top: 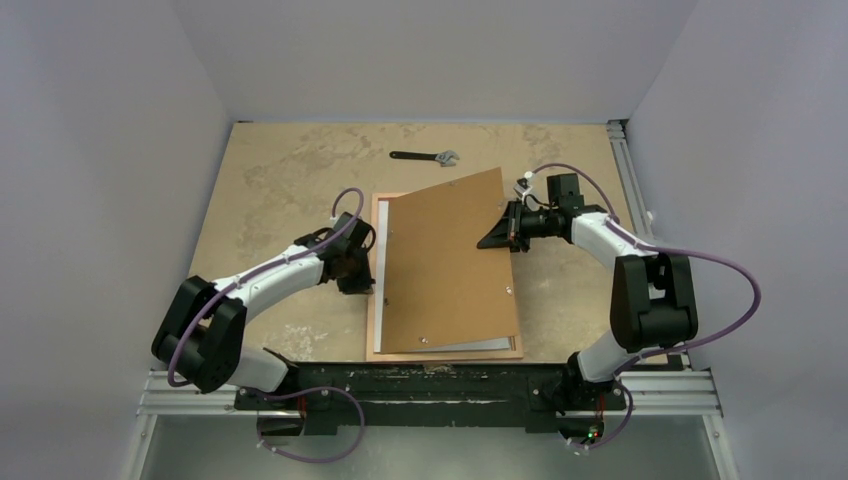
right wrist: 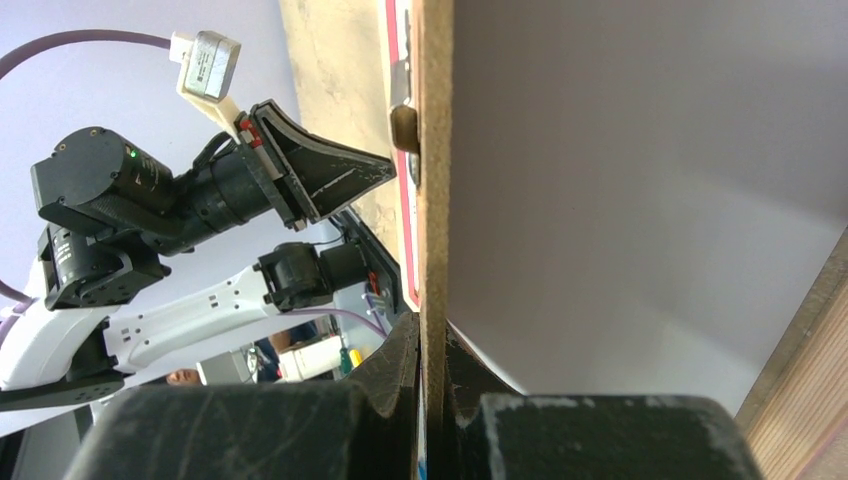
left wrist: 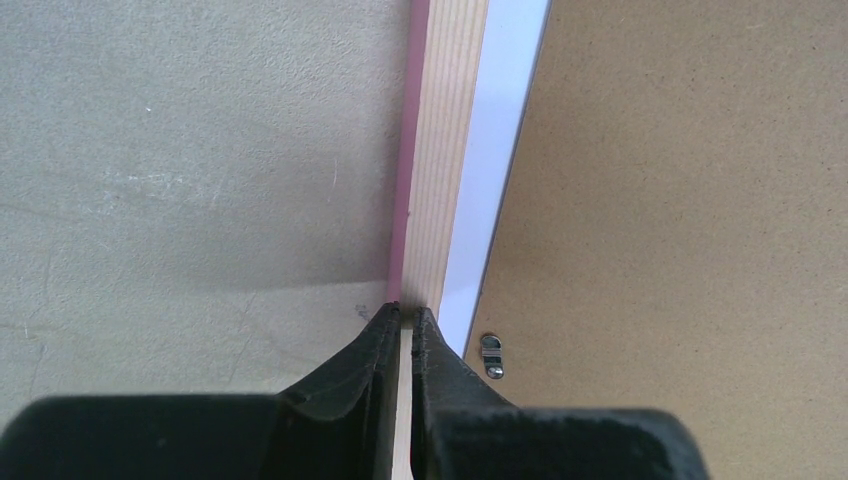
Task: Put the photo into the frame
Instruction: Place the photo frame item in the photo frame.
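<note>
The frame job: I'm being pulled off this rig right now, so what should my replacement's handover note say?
Left gripper: shut, tips on the left rail of the frame, which lies back up on the table.
Right gripper: shut on the right edge of the brown backing board, holding it skewed over the frame.
Photo: white back showing inside the frame, under the board.
Done: photo appears seated.
Left: square the board, lower it into the frame, probably fasten its clips.
</note>
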`<state>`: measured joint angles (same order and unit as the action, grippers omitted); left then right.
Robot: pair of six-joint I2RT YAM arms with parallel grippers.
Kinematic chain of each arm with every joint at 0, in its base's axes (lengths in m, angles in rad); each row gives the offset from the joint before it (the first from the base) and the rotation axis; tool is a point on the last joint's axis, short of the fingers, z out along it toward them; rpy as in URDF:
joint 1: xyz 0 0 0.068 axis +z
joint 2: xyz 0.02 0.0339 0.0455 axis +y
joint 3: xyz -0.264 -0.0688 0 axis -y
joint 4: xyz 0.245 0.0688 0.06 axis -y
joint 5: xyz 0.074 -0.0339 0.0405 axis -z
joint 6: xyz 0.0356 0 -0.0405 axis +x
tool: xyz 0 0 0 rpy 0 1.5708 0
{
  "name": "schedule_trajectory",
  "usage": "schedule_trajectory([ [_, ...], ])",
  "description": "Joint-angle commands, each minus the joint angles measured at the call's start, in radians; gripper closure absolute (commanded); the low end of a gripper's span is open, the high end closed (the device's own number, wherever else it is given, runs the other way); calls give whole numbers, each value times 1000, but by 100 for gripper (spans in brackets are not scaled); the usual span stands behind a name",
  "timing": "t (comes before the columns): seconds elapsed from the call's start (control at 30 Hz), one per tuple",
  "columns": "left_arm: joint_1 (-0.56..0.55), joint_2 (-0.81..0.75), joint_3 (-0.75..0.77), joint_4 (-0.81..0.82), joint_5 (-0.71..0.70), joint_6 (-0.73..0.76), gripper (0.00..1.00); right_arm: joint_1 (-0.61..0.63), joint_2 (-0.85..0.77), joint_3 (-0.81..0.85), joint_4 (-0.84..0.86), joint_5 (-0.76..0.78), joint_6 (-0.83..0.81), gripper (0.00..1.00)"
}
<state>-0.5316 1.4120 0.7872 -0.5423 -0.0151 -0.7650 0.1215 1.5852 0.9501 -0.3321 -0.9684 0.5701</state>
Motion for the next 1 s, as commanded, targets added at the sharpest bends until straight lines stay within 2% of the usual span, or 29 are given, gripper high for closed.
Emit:
schedule_trajectory([
  [0.0, 1, 28, 3, -26, -56, 30, 96, 16, 20, 46, -7, -16, -35, 100],
  [0.3, -1, 33, 7, -31, -52, 39, 96, 30, 40, 67, -47, -8, -75, 100],
  [0.97, -8, 55, 28, -46, -54, 52, 98, 94, 98, 47, -19, 52, -73, 100],
])
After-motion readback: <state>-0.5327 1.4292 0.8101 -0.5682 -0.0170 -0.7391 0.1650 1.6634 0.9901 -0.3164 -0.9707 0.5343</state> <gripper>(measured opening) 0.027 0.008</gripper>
